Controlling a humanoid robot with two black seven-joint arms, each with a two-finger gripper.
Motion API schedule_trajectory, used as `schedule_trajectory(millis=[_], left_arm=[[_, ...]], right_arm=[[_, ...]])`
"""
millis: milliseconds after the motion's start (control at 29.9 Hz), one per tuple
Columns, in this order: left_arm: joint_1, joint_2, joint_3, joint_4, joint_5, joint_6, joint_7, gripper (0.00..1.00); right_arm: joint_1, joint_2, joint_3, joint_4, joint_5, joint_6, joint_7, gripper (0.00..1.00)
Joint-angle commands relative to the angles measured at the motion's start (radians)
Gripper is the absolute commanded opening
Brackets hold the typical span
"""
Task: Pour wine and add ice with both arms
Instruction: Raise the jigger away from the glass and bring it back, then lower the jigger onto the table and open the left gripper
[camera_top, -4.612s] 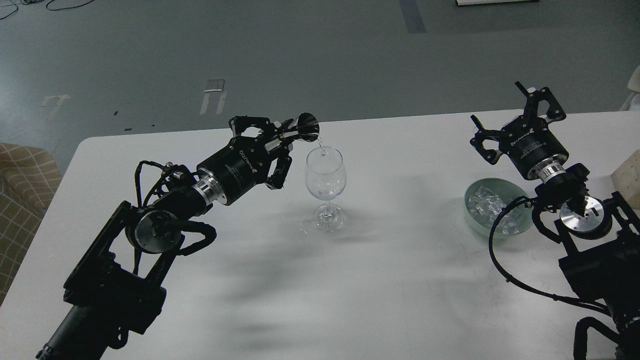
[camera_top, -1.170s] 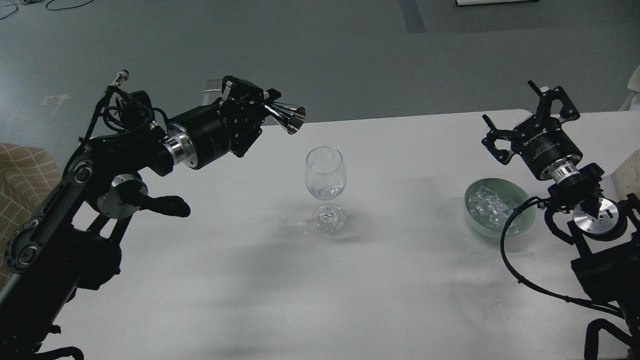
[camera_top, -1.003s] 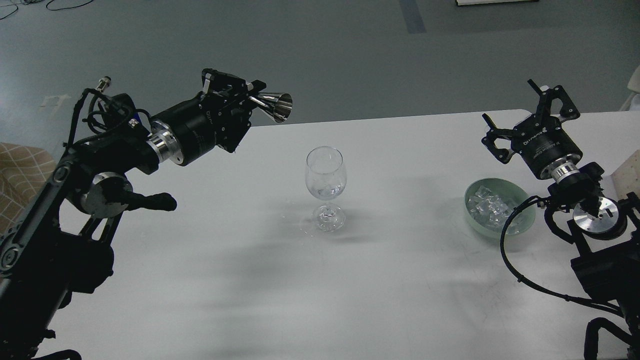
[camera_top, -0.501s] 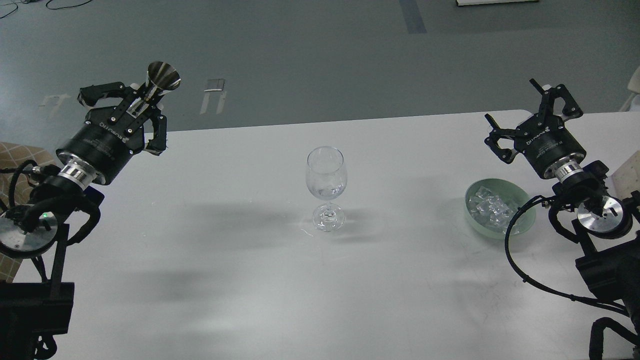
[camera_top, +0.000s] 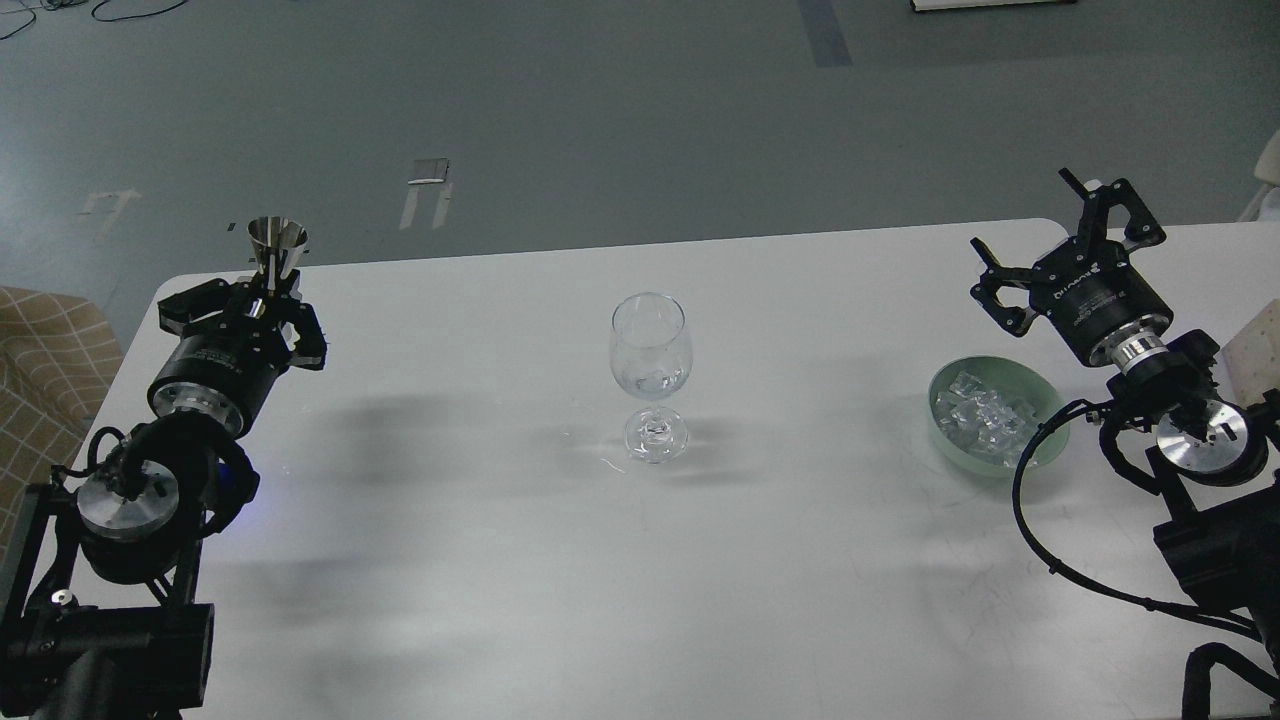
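Note:
A clear stemmed wine glass stands upright mid-table with a little clear wine low in its bowl. At the far left my left gripper is shut on a small steel jigger, held upright over the table's left end. The ice, a heap of glassy cubes, lies in a pale green bowl at the right. My right gripper hangs open above and behind that bowl, with nothing between its fingers.
The white table ends at a far edge just behind both grippers. A checked chair stands off the left end. A pale block sits at the right edge. A black cable loops beside the bowl.
My left arm has swung the jigger away from the glass, back to the far left, turned it upright and lowered it. The right gripper has barely shifted.

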Motion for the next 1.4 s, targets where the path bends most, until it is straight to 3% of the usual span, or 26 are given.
schedule_trajectory(millis=[0, 535, 735, 1370], left_arm=[[0.027, -0.009, 0.0, 0.016, -0.005, -0.056, -0.026, 0.22], [-0.027, -0.034, 0.003, 0.237, -0.103, -0.111, -0.094, 0.27], [-0.031, -0.033, 0.012, 0.288, -0.107, -0.163, -0.092, 0.27], [-0.028, -0.026, 0.017, 0.298, -0.106, -0.171, -0.08, 0.34]], right_arm=[[-0.008, 0.0, 0.0, -0.003, -0.001, 0.0, 0.0, 1.0], [-0.019, 0.006, -0.002, 0.006, -0.007, 0.0, -0.002, 1.0], [-0.022, 0.004, -0.002, 0.009, -0.007, 0.0, -0.002, 1.0], [-0.025, 0.021, -0.002, 0.004, -0.007, 0.0, 0.0, 1.0]])
